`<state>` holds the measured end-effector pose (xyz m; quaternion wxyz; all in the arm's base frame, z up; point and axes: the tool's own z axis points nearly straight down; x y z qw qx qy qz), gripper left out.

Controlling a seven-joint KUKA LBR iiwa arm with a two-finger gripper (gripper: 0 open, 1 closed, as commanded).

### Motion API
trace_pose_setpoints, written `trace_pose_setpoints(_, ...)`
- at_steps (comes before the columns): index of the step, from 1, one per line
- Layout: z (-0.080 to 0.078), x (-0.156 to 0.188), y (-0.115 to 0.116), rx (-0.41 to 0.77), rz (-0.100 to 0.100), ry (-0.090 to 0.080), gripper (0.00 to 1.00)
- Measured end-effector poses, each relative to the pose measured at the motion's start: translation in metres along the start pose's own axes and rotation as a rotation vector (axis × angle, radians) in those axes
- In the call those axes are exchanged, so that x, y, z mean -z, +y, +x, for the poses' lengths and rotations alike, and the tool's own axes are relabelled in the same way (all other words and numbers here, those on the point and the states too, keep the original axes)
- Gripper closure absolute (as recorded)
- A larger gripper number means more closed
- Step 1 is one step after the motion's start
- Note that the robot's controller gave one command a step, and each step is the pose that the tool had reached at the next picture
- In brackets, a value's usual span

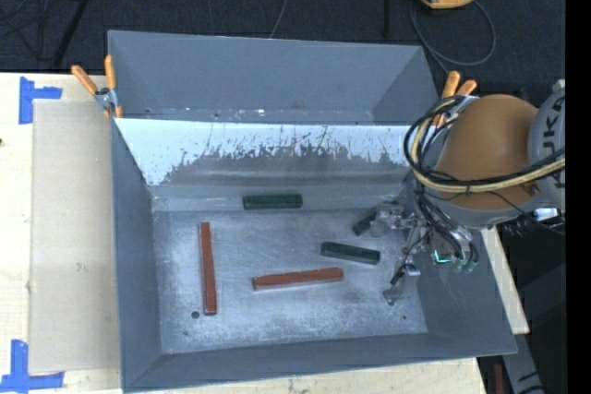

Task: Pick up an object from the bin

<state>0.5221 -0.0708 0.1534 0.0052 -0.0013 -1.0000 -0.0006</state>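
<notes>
Lowering into the grey bin (277,88), we judge it best to keep the claw (381,259), spread wide at the right, square across the short dark green bar (350,252) just beside it before closing. The bin also holds a long reddish-brown bar (209,268) at left, a second reddish-brown bar (297,279) near the middle, and another green bar (272,201) by the back wall

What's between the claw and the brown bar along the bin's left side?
Camera view: a second brown bar lies across that stretch; a dark green bar sits just off the line, nearer the claw.
</notes>
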Motion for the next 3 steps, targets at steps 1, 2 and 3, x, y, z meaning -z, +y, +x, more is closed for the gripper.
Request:
trace_pose_setpoints(1, -0.065, -0.087, 0.014, 0.056, 0.0, -0.009, 0.0)
trace_pose_setpoints(2, -0.066, -0.083, 0.013, 0.059, 0.002, -0.011, 1.0)
trace_pose_setpoints(3, -0.058, 0.069, -0.003, 0.081, 0.003, -0.019, 1.0)
